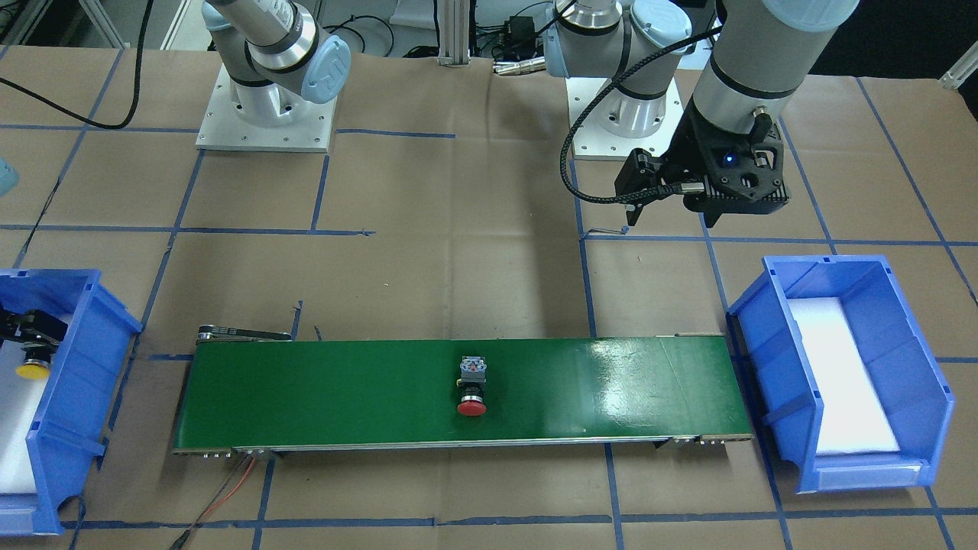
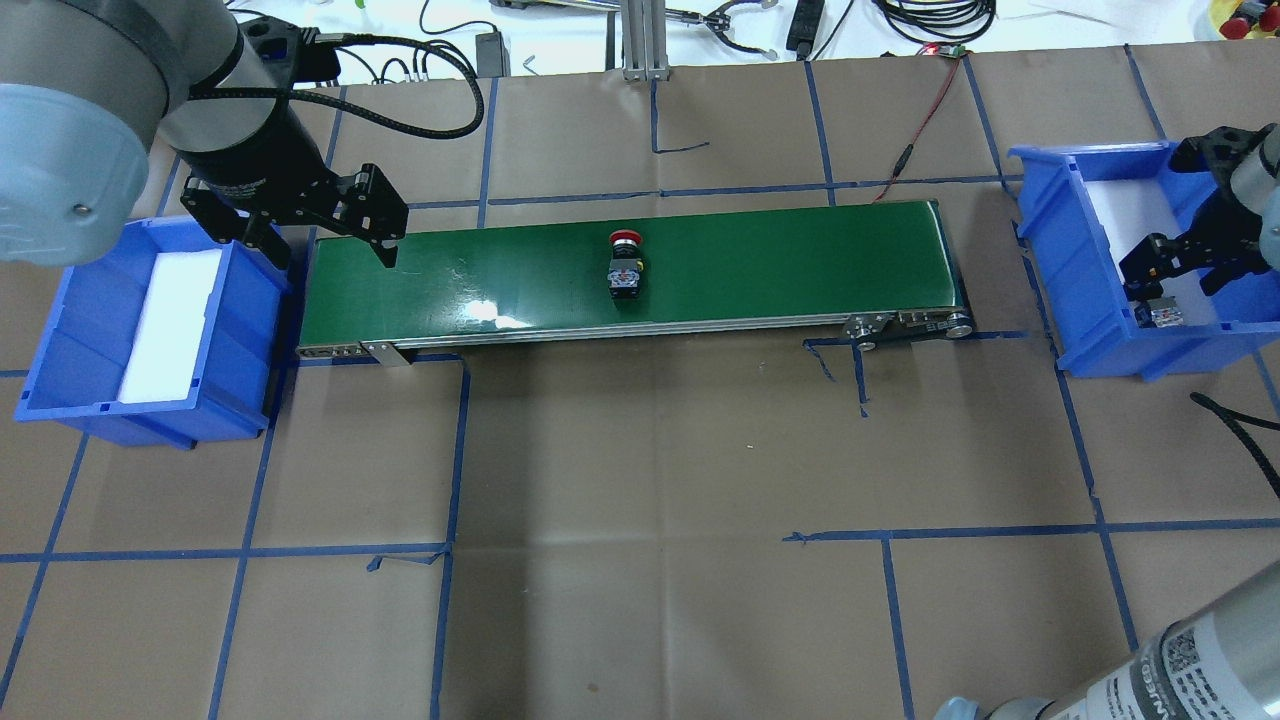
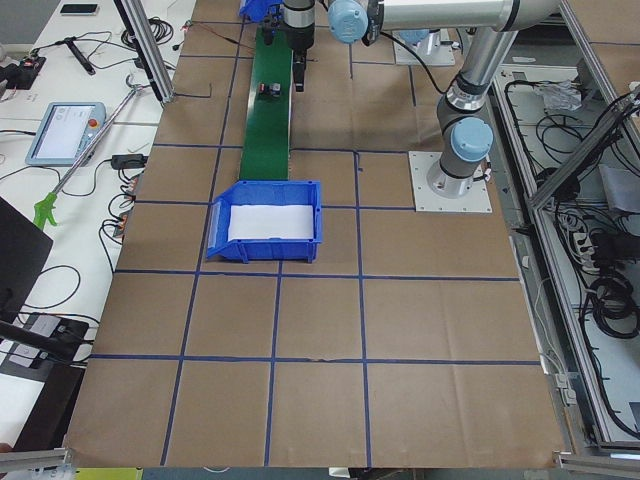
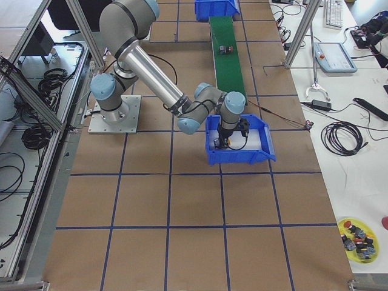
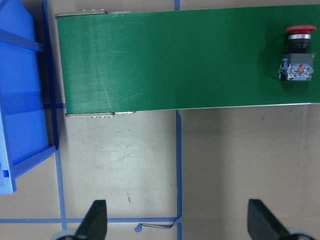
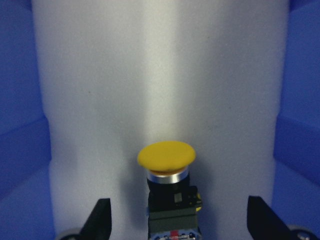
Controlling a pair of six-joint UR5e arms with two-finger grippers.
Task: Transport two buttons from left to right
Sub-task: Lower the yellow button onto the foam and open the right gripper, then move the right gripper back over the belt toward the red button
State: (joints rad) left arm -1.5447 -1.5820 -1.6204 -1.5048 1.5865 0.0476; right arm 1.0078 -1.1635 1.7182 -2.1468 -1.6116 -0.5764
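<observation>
Front view, red button point(image 1: 472, 391): lies on its side about midway along the green belt point(image 1: 306, 397), cap toward the camera
Front view, yellow button point(image 1: 33, 370): on the white pad point(image 1: 15, 443) in the right bin point(image 1: 84, 367), right under the right jaws
Front view, left jaws: apart, raised above the brown-papered desk point(image 1: 458, 229), on the side of the belt nearest the left bin point(image 1: 772, 367)
Overhead, left jaws: spread, seen against the belt's end and the rim of the left bin point(image 2: 80, 330), well apart from the red button point(image 2: 625, 265)
Overhead, right jaws: low inside the right bin point(image 2: 1065, 260), with a grey block body just beside them
Left side view, left bin point(image 3: 262, 250): white pad inside, at the near end of the belt; the red button point(image 3: 270, 90) shows small, farther along the belt
Right side view, right bin point(image 4: 239, 156): the near arm's wrist is down in it; the red button point(image 4: 226, 49) lies on the belt beyond
Left wrist, left jaws: wide apart with only desk between them; the belt and the red button point(image 5: 298, 55) lie ahead, the bin wall at the picture's left edge
Right wrist, right jaws: spread wide on either side of the yellow button point(image 6: 166, 160), not touching it; the button lies on the white pad point(image 6: 150, 75), cap pointing away from the camera
</observation>
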